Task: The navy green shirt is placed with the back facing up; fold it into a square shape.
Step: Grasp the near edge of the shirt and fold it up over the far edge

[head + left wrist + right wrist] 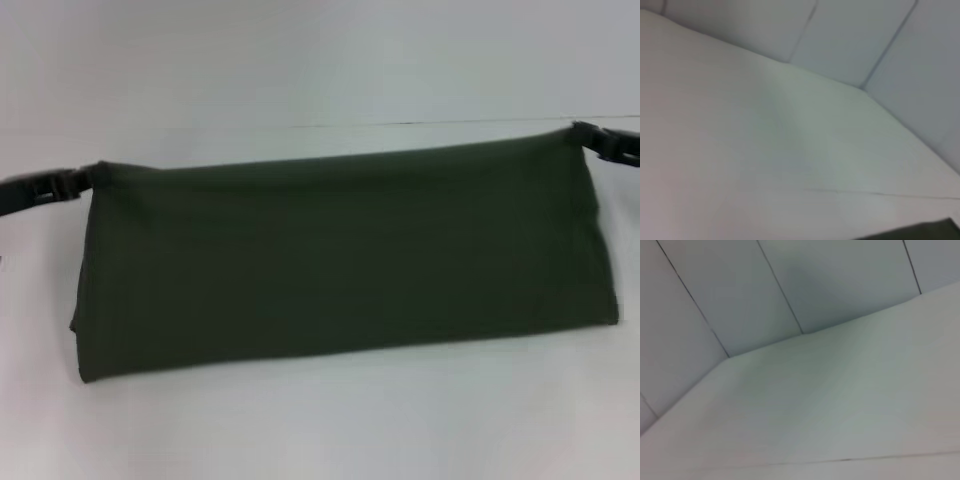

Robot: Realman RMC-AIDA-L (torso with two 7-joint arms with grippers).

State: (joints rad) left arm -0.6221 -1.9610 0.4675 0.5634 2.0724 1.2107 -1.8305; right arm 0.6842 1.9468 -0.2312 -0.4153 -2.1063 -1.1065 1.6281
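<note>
there, navy green shirt a smooth matte band, left hand, right hand pinching corners

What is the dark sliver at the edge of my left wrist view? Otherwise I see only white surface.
Observer: It is the navy green shirt. The head view shows it folded into a long band held up over the table.
Operator: Where are the arms?
Observer: The left pincer is at the band's far left corner, and the right pincer is at its far right corner.
Operator: Is any lettering showing?
Observer: No, only plain cloth faces up in the head view.
</note>
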